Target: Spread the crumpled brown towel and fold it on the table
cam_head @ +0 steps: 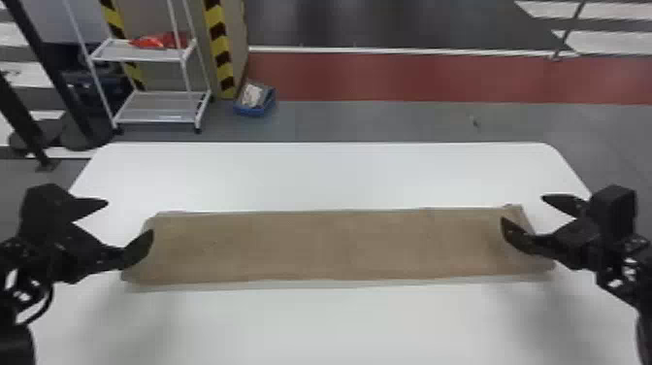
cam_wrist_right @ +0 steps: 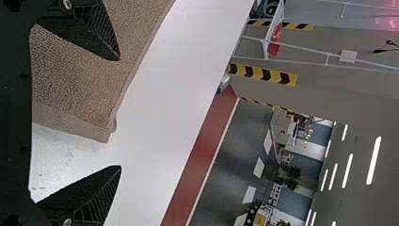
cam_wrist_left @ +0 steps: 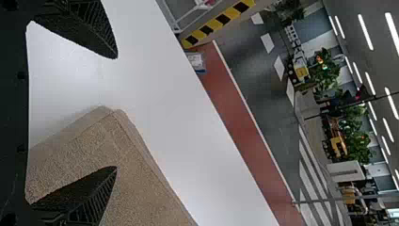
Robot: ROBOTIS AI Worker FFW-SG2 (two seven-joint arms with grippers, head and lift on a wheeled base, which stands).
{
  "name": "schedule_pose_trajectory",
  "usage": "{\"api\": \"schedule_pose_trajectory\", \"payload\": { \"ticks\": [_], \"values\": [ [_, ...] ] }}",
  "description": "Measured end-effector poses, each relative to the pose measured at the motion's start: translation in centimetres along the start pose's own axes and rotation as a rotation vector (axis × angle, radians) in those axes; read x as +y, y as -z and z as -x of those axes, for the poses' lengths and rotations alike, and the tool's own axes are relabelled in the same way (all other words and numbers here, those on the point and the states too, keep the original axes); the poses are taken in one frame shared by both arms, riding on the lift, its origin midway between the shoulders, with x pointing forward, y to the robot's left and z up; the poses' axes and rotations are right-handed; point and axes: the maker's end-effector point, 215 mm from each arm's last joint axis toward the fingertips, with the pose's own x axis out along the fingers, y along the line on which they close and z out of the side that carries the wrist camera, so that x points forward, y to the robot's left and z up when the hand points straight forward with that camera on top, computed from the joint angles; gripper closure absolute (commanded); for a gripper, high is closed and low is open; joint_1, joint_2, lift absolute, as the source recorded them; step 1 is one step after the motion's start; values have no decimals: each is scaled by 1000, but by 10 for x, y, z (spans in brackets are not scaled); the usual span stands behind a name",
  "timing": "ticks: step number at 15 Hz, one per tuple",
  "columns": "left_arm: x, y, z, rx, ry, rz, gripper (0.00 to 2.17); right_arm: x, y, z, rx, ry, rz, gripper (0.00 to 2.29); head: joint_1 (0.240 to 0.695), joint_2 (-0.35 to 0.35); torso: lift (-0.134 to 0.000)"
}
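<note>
Parallel to the far edge of the white round-cornered surface (cam_head: 334, 174), the long brown fabric towel (cam_head: 334, 247) lies folded; the black left pincer (cam_head: 130, 217) and black right pincer (cam_head: 522, 208), both released, should pinch every layer evenly at its ends

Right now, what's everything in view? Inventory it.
Towel: one, brown, long strip across the table
Table: one, white, centre
Cart: one, white frame, beyond the table, left
Red item: one, red, cart's upper shelf
Box: one, blue, floor beside cart
Striped bands: two, yellow-black, by the cart
Floor strip: one, red, beyond table
Plants: several, green, far background
Left tool: one, black, at towel's left end
Right tool: one, black, at towel's right end
</note>
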Motion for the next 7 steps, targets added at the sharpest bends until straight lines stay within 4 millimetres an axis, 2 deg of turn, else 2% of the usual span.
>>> {"api": "schedule_pose_trajectory", "payload": {
  "ticks": [7],
  "values": [
    [-3,-1,4,-1,5,-7,53,4,3,2,8,-4,-4,56,695,-9,-124]
  ]
}}
